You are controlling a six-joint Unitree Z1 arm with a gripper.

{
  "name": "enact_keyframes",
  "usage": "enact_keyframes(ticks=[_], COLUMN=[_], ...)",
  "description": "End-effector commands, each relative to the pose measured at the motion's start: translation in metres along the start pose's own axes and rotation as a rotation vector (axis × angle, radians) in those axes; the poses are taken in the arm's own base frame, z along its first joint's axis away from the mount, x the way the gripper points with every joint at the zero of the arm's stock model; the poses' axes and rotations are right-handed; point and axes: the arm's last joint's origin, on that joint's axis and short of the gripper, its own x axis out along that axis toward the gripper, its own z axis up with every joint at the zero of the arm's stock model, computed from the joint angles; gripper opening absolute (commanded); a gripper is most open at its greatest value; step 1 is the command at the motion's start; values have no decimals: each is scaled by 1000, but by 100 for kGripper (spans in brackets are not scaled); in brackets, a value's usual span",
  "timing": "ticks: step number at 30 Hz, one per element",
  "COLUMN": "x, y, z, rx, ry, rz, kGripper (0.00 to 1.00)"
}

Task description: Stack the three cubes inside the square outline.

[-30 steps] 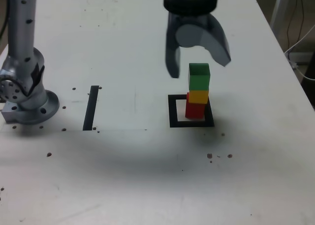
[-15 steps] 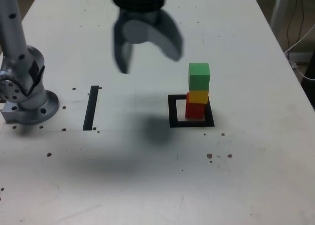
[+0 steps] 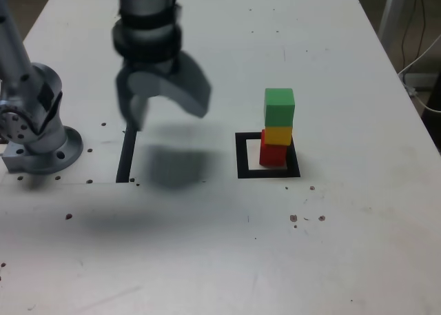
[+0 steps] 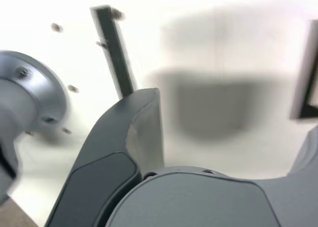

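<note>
Seeing the end effector released, with jaws spread wide, up in the air above the table and well apart from the cubes. Looks pretty blurry in the exterior view, tbh.

Got the full tower over by the square outline: green cube on top, yellow cube in the middle, red cube at the bottom. Sits inside the black border, closer to the exterior view's right side of it. Not perfectly lined up either: a little jog between red and yellow, with red slightly towards the exterior view's left.

As for the other stuff around, can spot a straight black strip flat on the table, between the outline and the round grey base at the exterior view's left. Can't see the strip's far end in the exterior view, thanks to a fingertip in front of it. Same kind of deal in the wrist view, with one finger covering part of the strip.

Also showing: small dark specks scattered about, a soft shadow between strip and outline, and thin cables beyond the table edge at the exterior view's right.
</note>
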Motion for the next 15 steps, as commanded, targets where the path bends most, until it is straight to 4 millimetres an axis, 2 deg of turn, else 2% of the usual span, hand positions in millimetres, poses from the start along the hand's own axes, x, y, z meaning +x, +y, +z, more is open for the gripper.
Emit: enact_keyframes(ticks=[1, 7, 15], x=[8, 8, 6], y=[1, 4, 6], z=[-10, -13, -6], rx=[1, -1, -9], ry=[29, 14, -50], rz=[22, 90, 118], kGripper=[100, 100, 100])
